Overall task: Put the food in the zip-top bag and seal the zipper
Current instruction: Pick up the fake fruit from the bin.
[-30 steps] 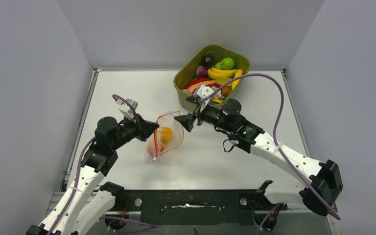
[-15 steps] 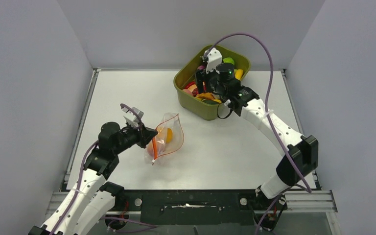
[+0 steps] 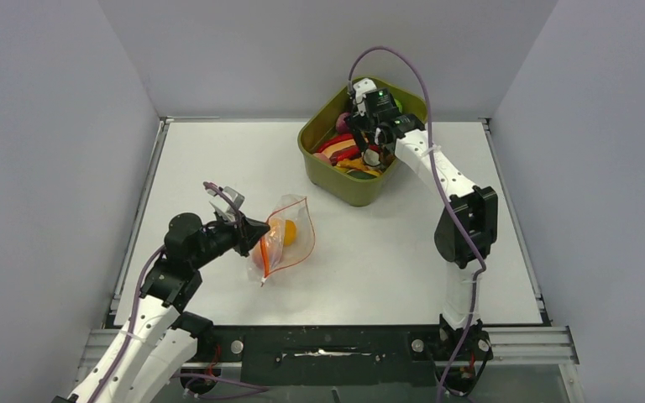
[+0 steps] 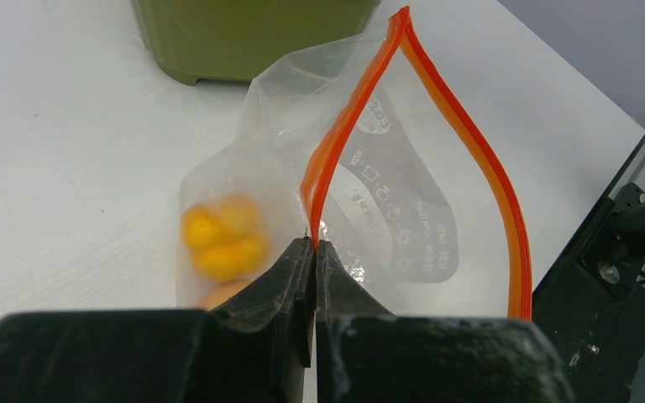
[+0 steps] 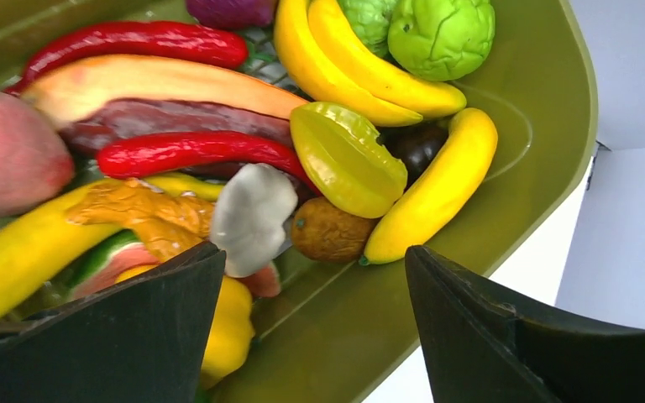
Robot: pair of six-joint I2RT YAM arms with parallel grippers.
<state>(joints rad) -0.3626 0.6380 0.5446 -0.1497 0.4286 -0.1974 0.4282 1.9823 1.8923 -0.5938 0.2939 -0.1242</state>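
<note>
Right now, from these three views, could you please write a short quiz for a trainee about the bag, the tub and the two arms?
1. True or false: the left jaws are shut on the zipper of the bag.
2. Choose one. The right jaws are: A. open above the food in the tub; B. shut on a banana; C. inside the bag.
3. Fill in: the mouth of the bag is ____ (open or sealed).
Key: 1 true; 2 A; 3 open.
</note>
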